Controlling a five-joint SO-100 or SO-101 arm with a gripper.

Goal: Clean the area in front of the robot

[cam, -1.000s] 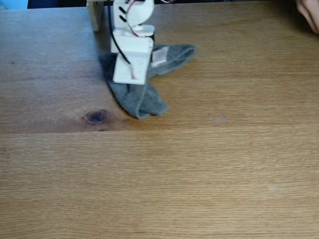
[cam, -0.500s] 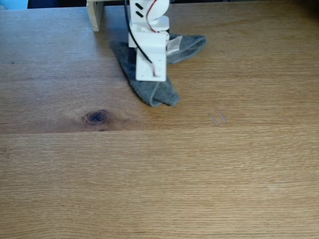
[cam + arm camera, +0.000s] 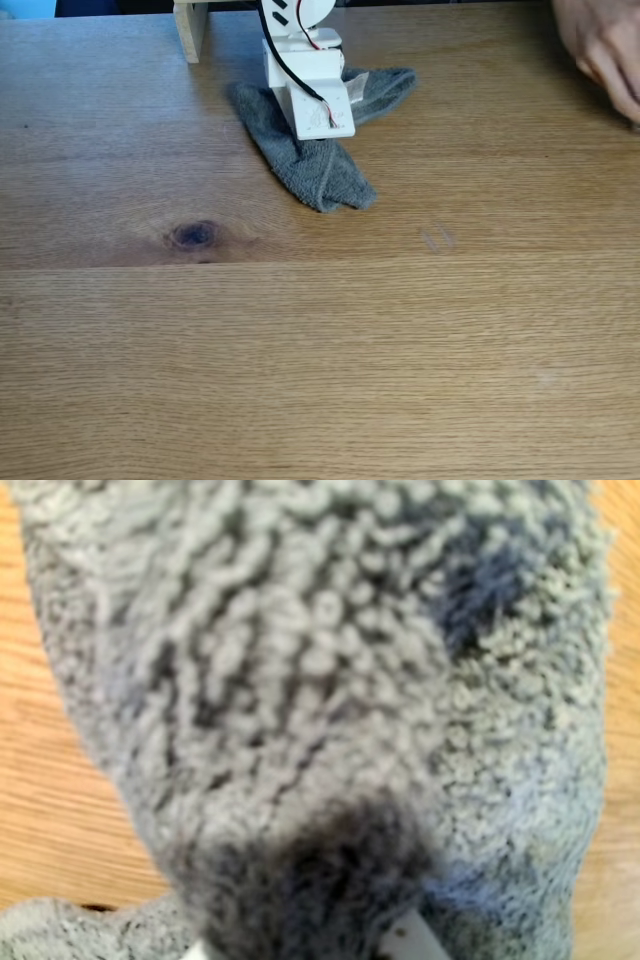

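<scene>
The robot (image 3: 303, 70), a white arm with red and black wires, reaches down at the top of the fixed view. Its gripper (image 3: 322, 130) presses into a grey terry cloth (image 3: 322, 178) that trails toward the camera on the oak tabletop (image 3: 320, 360). The white wrist block hides the fingers. The cloth travels with the arm. In the wrist view the cloth (image 3: 300, 680) sits very close and bunches into a dark pinch at the bottom, with bare tabletop (image 3: 40, 780) at the left.
A dark knot (image 3: 193, 234) lies left of the cloth and a faint whitish smudge (image 3: 437, 238) to its right. A pale wooden post (image 3: 190, 28) stands at the back left. A person's hand (image 3: 603, 50) reaches in at the upper right.
The arm has swept to the right and dragged the cloth with it, so the cloth's free end has swung right. The hand has come further into the upper right.
</scene>
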